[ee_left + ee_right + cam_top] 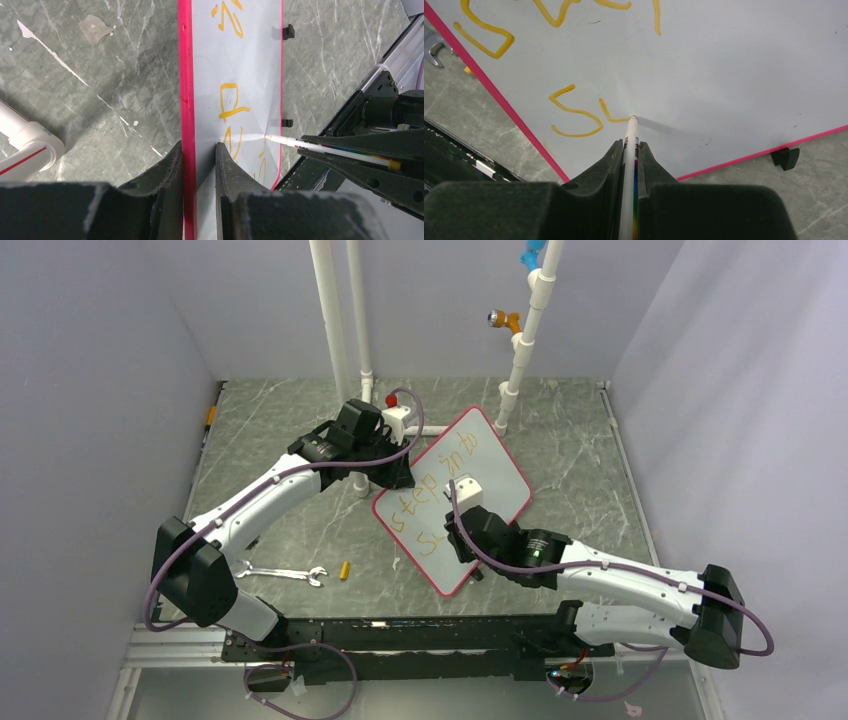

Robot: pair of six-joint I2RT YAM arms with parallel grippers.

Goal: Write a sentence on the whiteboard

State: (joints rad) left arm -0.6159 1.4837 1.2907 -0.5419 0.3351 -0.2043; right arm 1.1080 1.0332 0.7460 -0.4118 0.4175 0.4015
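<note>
Silver open-ended wrench and small yellow cylinder — loose on the grey marbled worktop, left of the board and apart from it.
Left end effector: clamped on the pink rim of the flat white rounded-corner whiteboard, which sits mid-worktop, skewed.
Orange handwritten sentence: second line begun.
Slim white rainbow-striped marker: tip touching the board.
Right end effector: pinched tight on the marker.
Handling: light, even tip pressure, firm left grip.
Room: bare white rightward — rim beyond; white upright pipes close behind the left arm.
</note>
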